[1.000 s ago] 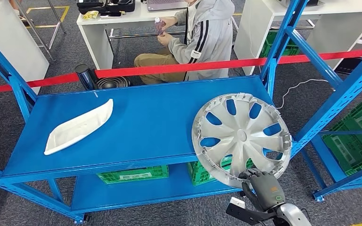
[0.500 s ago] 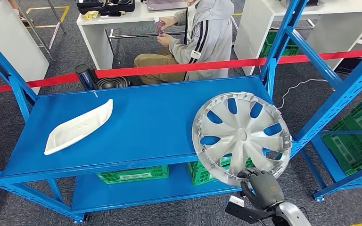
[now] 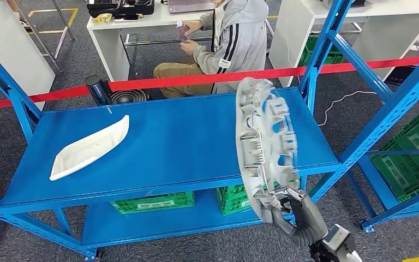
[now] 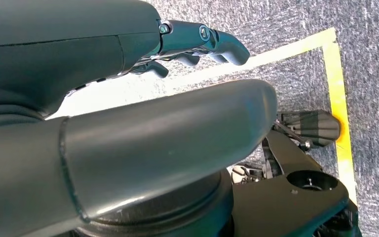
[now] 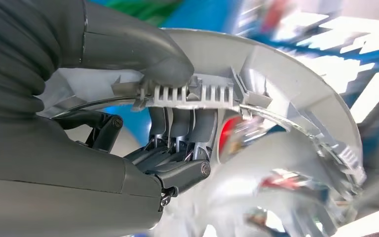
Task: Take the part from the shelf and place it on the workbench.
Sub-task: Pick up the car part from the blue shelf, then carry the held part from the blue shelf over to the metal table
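A silver hubcap (image 3: pixel 263 146) stands nearly edge-on in the air, over the right end of the blue shelf (image 3: pixel 169 142). My right hand (image 3: pixel 300 210) grips its lower rim from below, thumb on one side and fingers on the other. In the right wrist view the thumb (image 5: pixel 143 54) presses the ribbed rim of the hubcap (image 5: pixel 276 98) and the fingers (image 5: pixel 182 148) curl behind it. My left hand (image 4: pixel 128 98) hangs over the grey floor with its fingers apart and nothing in it.
A white curved plastic part (image 3: pixel 90 147) lies on the shelf's left half. Blue uprights (image 3: pixel 327 49) rise at the right. Green crates (image 3: pixel 153 202) sit on the lower level. A red barrier tape (image 3: pixel 185 81) runs behind, and a person (image 3: pixel 229 41) sits at a white desk.
The hubcap has swung from facing me flat to standing nearly edge-on, and my right hand has turned with it while keeping its grip.
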Controlling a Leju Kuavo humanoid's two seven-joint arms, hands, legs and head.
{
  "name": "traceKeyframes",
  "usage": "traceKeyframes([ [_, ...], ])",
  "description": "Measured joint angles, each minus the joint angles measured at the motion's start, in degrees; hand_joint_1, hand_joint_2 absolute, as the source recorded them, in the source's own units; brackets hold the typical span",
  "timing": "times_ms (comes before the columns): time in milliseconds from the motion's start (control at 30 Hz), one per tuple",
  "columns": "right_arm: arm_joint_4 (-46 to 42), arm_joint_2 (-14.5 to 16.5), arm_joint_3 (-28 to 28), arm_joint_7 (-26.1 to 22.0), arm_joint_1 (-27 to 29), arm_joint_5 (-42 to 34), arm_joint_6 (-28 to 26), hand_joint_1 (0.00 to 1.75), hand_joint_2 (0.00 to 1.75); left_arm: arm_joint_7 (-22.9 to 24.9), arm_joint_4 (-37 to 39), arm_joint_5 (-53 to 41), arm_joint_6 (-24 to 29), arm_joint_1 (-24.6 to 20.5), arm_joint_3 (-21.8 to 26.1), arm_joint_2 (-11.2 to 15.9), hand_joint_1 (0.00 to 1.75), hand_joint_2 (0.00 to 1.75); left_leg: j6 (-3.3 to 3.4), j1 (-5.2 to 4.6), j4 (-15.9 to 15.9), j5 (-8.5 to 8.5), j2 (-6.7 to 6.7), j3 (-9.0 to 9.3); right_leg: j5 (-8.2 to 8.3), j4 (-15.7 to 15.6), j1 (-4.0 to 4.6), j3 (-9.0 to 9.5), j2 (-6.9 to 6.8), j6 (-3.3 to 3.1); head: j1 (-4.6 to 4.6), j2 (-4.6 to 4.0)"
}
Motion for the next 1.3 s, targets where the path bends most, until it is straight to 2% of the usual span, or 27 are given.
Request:
traceKeyframes([
  [100, -1.41, 0.08, 0.02, -0.26, -0.77, -2.96, 2.59, 1.75, 1.75, 0.17, 0.00, 0.00, 0.12, -0.04, 0.00, 0.15, 0.00, 0.00, 0.01, 0.00, 0.00, 0.02, -0.05, -0.03, 0.02, 0.00, -0.01, 0.01, -0.06, 0.02, 0.00, 0.00],
  [433, -2.38, 0.31, 0.87, -0.50, -0.68, -4.11, 3.87, 1.75, 1.75, 0.25, 0.00, 0.00, 0.32, -0.11, 0.00, 0.33, 0.00, 0.00, 0.04, -0.05, 0.01, 0.03, -0.34, -0.21, 0.00, 0.00, -0.04, -0.05, -0.30, 0.07, 0.00, 0.00],
  [600, -2.48, 0.46, 0.68, -1.26, -0.86, -11.32, 9.95, 1.75, 1.75, 0.08, 0.00, 0.02, 0.40, -0.10, 0.00, 0.34, 0.00, 0.00, 0.03, -0.04, 0.00, 0.03, -0.32, -0.23, 0.00, 0.00, -0.03, -0.07, -0.30, 0.06, -0.01, 0.00],
  [733, -0.76, 0.46, 0.52, -0.31, -3.81, -15.99, 13.07, 1.75, 1.75, 0.02, 0.00, -0.21, 0.61, -0.25, 0.00, 0.33, 0.00, 0.00, 0.03, -0.03, 0.00, 0.04, -0.25, -0.22, 0.01, 0.00, -0.02, -0.10, -0.25, 0.06, -0.01, 0.00],
  [867, 1.50, 0.46, 0.51, 0.03, -6.34, -17.45, 13.07, 1.75, 1.75, -4.22, 0.00, 0.78, -1.38, -0.37, 0.00, 0.38, 0.00, 1.75, 0.05, -0.03, 0.01, 0.05, -0.32, -0.23, 0.01, 0.00, -0.03, -0.08, -0.31, 0.07, 0.00, 0.00],
  [967, 2.99, 0.46, 0.50, -0.45, -6.89, -17.15, 12.29, 1.75, 1.75, -7.73, 0.00, 2.15, -3.38, -0.49, 0.00, 0.48, 0.00, 1.75, 0.04, -0.04, 0.01, 0.04, -0.33, -0.24, 0.01, 0.00, -0.04, -0.08, -0.33, 0.07, 0.00, 0.00],
  [1133, 5.21, 0.47, 0.59, -1.57, -6.92, -16.32, 11.84, 1.75, 1.75, -9.58, 0.00, 3.72, -4.10, -0.57, 0.25, 0.69, 0.00, 1.75, 0.03, -0.04, 0.01, 0.02, -0.32, -0.27, 0.00, 0.00, -0.03, -0.11, -0.32, 0.06, 0.00, 0.00],
  [1300, 7.29, 0.98, 0.82, -1.46, -8.32, -14.92, 10.29, 1.75, 1.75, -16.57, 0.00, 3.88, -5.25, -0.72, 0.37, 0.77, 0.00, 1.75, 0.02, -0.03, 0.00, 0.03, -0.32, -0.26, -0.01, 0.01, -0.01, -0.11, -0.32, 0.05, -0.01, 0.00],
])
